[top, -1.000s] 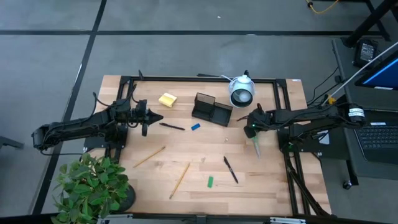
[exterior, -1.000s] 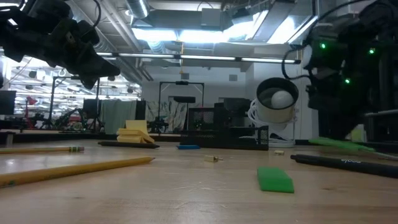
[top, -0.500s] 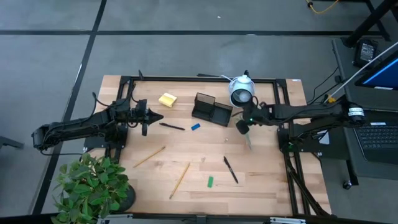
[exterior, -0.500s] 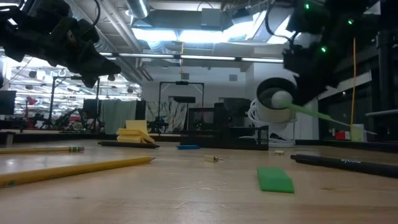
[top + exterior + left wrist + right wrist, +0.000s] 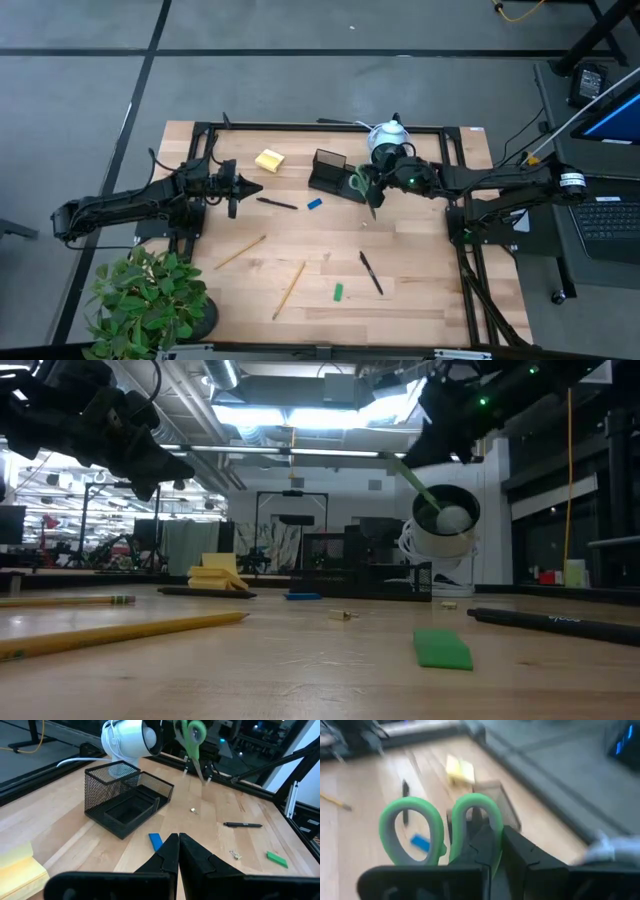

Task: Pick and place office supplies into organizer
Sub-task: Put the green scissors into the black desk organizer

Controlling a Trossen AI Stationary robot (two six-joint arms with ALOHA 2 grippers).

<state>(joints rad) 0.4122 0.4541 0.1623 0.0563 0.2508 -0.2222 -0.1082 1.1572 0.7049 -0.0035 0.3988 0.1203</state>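
Observation:
My right gripper [image 5: 372, 185] is shut on the green-handled scissors [image 5: 360, 186] and holds them in the air just right of the black mesh organizer [image 5: 338, 175]. In the left wrist view the scissors [image 5: 193, 742] hang above the table beyond the organizer [image 5: 125, 802]. My left gripper [image 5: 250, 188] is shut and empty, hovering left of a black pen [image 5: 275, 203]. On the table lie the yellow sticky pad [image 5: 269, 160], a blue piece [image 5: 314, 203], another pen [image 5: 371, 272], two pencils [image 5: 240, 251] [image 5: 290, 289] and a green piece [image 5: 338, 292]. My right gripper pinches the scissors between its two fingers [image 5: 487, 847] at the base of the handle loops [image 5: 456, 845], coming from the table's right. The loops stick out past the fingertips toward the organizer. The scissors are lifted clear and tilted, with the blades [image 5: 200, 767] slanting downward.
The white round lens-faced device [image 5: 388, 148] stands just beyond my right gripper, close to the organizer's right side. A potted plant [image 5: 150, 305] sits at the near left corner. Bare wood lies between the organizer and the near pen.
My right gripper has risen and moved toward the table's left and far edge, from right of centre to beside the organizer. It has turned on the way, and the scissors have swung from lying on the table to handles pointing at the organizer.

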